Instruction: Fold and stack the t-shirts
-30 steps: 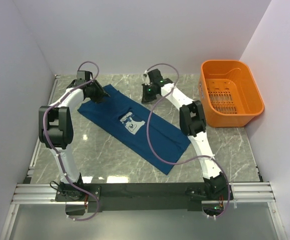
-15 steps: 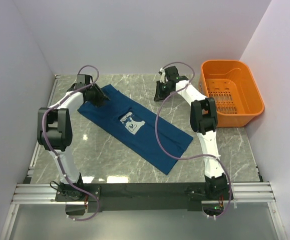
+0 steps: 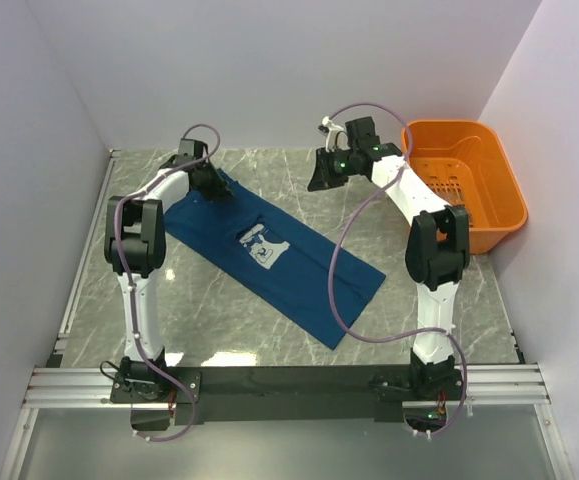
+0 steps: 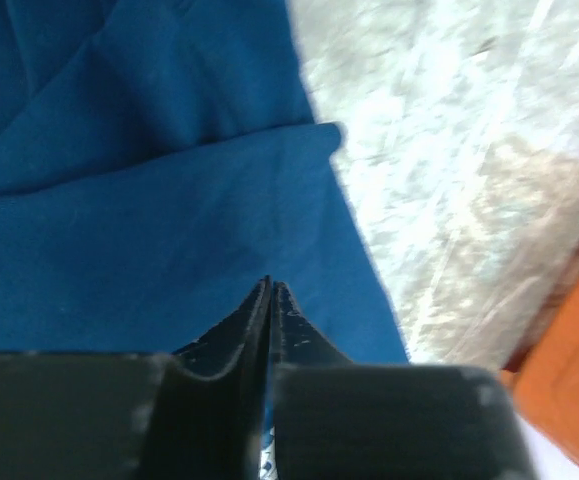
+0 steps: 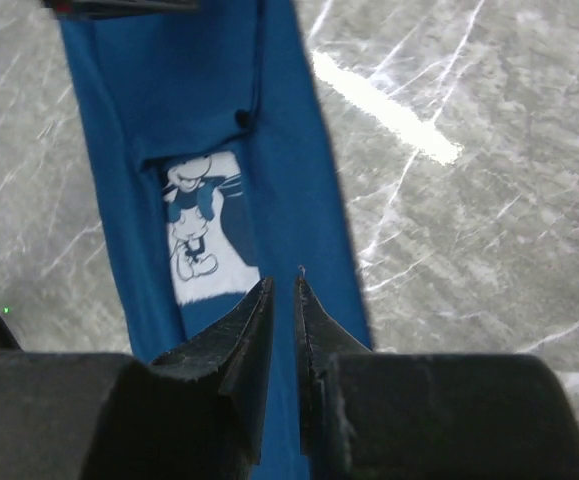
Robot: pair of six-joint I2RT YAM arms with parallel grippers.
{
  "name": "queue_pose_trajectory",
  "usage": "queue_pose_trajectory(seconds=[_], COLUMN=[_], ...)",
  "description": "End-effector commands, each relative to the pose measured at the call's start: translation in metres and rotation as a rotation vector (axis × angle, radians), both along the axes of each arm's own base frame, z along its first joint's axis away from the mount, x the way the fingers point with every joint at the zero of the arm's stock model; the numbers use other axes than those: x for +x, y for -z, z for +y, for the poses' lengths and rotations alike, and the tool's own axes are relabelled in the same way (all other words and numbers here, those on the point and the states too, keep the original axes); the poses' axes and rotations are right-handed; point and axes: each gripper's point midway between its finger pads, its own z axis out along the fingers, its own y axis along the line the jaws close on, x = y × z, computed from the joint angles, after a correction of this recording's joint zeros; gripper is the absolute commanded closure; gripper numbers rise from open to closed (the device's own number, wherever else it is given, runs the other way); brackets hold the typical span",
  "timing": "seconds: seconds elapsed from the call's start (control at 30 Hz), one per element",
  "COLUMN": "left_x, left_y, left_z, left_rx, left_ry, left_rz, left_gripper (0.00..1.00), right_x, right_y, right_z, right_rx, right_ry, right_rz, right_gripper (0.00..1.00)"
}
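T-shirt: dark teal-blue, one piece. It is laid flat on the table as a long narrow band and runs diagonally from the far left towards the near right.
Print: a pale grey rectangle with a dark cartoon figure. It is seen face up at about the middle of the band, with one edge tucked under a fold.
Folds: both long sides are turned in. Soft creases and an overlapping flap are seen at the far-left end in the left wrist view.
Left gripper: placed at the far-left end of the t-shirt, low over the cloth and close to its edge.
Left jaws: the fingers are pressed together, tip against tip. Whether any cloth is nipped between them cannot be told.
Right gripper: held up above the table on the far side, apart from the t-shirt and touching nothing. The print and band are seen below it in the right wrist view.
Right jaws: the fingers are parted by a narrow slit, through which blue cloth is seen. Nothing is held.
Table: grey marble with pale veins, bare around the t-shirt.
Basket: orange plastic with a slotted floor, set at the far right of the table, well apart from the t-shirt.
Cables: purple, looped along both arms. The right arm's loop is seen crossing the near end of the t-shirt in the top view.
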Motion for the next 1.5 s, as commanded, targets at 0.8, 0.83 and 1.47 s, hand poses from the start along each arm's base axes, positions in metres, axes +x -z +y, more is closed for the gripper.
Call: queue_pose_trajectory(seconds=[0.8,0.83,1.47], left_x=[0.025,0.031,0.048], left_y=[0.062,0.063,0.060], left_z=[-0.041,-0.047,-0.130], left_rx=[0.075,0.066,-0.141], left_ry=[0.064,0.070,0.116], left_rz=[0.139,0.129,0.078], left_gripper=[0.99,0.99,0.96], right_x=[-0.027,-0.028,-0.046], right_y=[-0.059,-0.060,-0.043], right_z=[-0.044,-0.045,-0.059], right_rx=[0.067,0.067,0.027], right_ry=[0.017,0.017,0.014], right_rz=[-0.097,-0.101,-0.109], right_gripper=[0.80,0.80,0.80])
